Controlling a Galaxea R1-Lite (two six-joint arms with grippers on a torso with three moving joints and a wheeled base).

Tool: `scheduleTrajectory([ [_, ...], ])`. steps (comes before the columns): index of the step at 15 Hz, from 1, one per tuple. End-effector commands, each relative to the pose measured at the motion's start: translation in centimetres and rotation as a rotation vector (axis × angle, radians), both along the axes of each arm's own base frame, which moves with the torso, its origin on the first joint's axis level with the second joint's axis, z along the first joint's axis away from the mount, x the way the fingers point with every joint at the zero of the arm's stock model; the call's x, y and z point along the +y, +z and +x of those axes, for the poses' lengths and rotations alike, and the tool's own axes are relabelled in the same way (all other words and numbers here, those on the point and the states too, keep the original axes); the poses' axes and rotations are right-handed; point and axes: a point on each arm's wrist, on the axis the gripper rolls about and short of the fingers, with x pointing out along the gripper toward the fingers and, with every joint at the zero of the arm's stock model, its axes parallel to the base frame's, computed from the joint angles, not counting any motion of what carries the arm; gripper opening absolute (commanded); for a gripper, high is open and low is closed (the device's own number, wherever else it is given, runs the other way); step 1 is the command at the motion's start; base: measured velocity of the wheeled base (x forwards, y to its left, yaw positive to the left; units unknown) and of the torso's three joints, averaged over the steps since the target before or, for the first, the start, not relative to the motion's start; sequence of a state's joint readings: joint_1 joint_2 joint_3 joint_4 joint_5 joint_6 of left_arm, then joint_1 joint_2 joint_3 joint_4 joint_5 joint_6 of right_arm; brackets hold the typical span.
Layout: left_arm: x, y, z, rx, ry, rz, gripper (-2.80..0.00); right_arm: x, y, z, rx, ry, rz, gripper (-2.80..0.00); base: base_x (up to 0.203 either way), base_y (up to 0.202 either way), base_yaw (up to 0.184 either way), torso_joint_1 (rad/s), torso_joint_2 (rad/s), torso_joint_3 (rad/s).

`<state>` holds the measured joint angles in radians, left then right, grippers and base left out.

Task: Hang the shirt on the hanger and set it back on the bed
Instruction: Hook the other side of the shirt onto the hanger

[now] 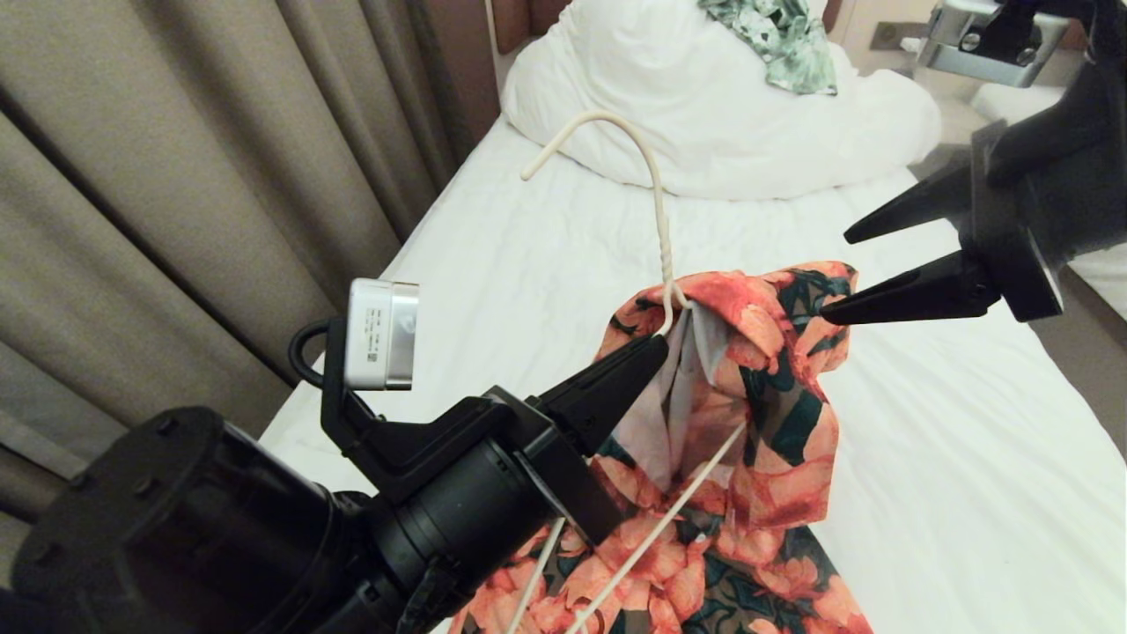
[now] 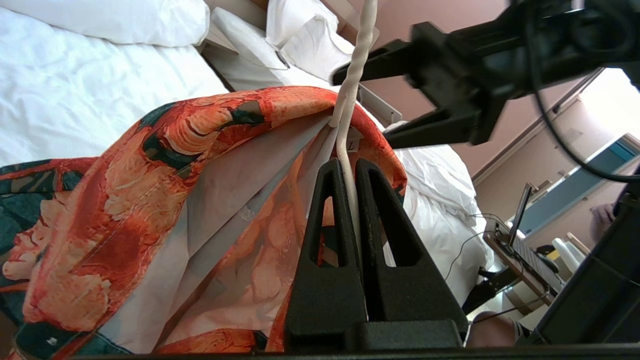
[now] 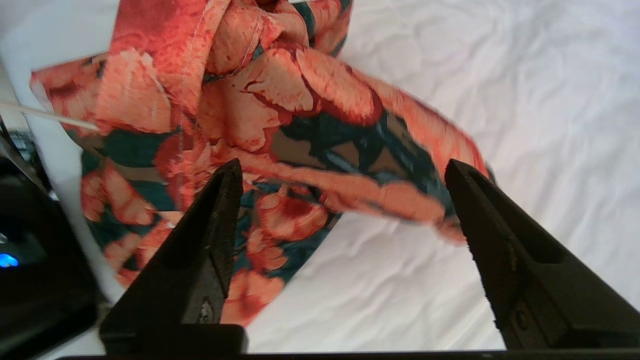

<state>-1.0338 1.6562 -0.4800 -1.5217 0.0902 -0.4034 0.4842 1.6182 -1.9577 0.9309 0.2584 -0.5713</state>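
Observation:
The flowered shirt (image 1: pixel 775 423) hangs bunched on the cream hanger (image 1: pixel 656 202) above the bed (image 1: pixel 924 458), its lower part trailing toward me. My left gripper (image 1: pixel 656 348) is shut on the hanger's wire (image 2: pixel 350 90) just below the twisted neck, at the shirt's collar (image 2: pixel 150 165). One hanger bar (image 1: pixel 669 519) shows bare across the shirt's open front. My right gripper (image 1: pixel 836 274) stands open beside the collar on the right, its lower fingertip at the fabric's edge. In the right wrist view a flap of the shirt (image 3: pixel 300 100) lies past the spread right gripper (image 3: pixel 341 167), not pinched.
A bulky white duvet (image 1: pixel 704 114) lies at the head of the bed with a green-and-white leafy garment (image 1: pixel 784 40) on it. Beige curtains (image 1: pixel 176 176) run along the left side. A second white bed (image 1: pixel 1101 264) is at the right, with a laptop on a small table (image 2: pixel 525 250) beyond.

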Motion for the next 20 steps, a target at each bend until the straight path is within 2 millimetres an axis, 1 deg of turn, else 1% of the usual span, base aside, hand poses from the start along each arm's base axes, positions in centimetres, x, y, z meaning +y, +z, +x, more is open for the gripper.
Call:
scheduleTrajectory([
  [1, 0.1, 0.2, 0.0, -0.005, 0.001, -0.012, -2.8, 0.3, -0.9, 1.6, -0.02, 0.05, -0.069, 0.0, 0.0, 0.0, 0.0, 0.0, 0.0, 0.0],
  [3, 0.1, 0.2, -0.1, -0.005, -0.002, -0.012, -2.8, 0.3, -1.0, 2.1, -0.078, 0.087, -0.117, 0.0, 0.0, 0.0, 0.0, 0.0, 0.0, 0.0],
  [5, -0.2, 0.0, -0.6, -0.001, -0.026, -0.007, -2.8, 0.4, -0.9, 2.7, -0.131, 0.105, -0.134, 0.0, 0.0, 0.0, 0.0, 0.0, 0.0, 0.0],
  [7, -0.4, -0.3, -1.1, 0.008, -0.047, 0.005, -2.8, 0.8, -1.0, 2.3, -0.135, 0.133, -0.144, 0.0, 0.0, 0.0, 0.0, 0.0, 0.0, 0.0],
  [8, -0.6, -0.4, -1.3, 0.009, -0.057, 0.01, -2.8, 1.1, -1.1, 2.0, -0.132, 0.15, -0.149, 0.0, 0.0, 0.0, 0.0, 0.0, 0.0, 0.0],
  [11, -0.7, -0.7, -1.5, 0.015, -0.065, 0.019, -2.8, 1.6, -1.2, 0.1, -0.086, 0.21, -0.173, 0.0, 0.0, 0.0, 0.0, 0.0, 0.0, 0.0],
  [13, -0.6, -0.5, -1.7, 0.011, -0.07, 0.015, -2.8, 1.9, -1.7, -0.6, -0.043, 0.245, -0.194, 0.0, 0.0, 0.0, 0.0, 0.0, 0.0, 0.0],
  [15, -0.6, -0.5, -1.9, 0.009, -0.076, 0.013, -2.8, 2.3, -2.6, -0.6, -0.009, 0.262, -0.212, 0.0, 0.0, 0.0, 0.0, 0.0, 0.0, 0.0],
  [18, -0.4, -0.3, -2.4, 0.001, -0.102, 0.01, -2.8, 3.4, -3.5, 0.2, 0.014, 0.291, -0.234, 0.0, 0.0, 0.0, 0.0, 0.0, 0.0, 0.0],
  [20, -0.3, -0.3, -2.6, -0.002, -0.114, 0.012, -2.8, 4.1, -4.0, 0.4, 0.022, 0.315, -0.244, 0.0, 0.0, 0.0, 0.0, 0.0, 0.0, 0.0],
])
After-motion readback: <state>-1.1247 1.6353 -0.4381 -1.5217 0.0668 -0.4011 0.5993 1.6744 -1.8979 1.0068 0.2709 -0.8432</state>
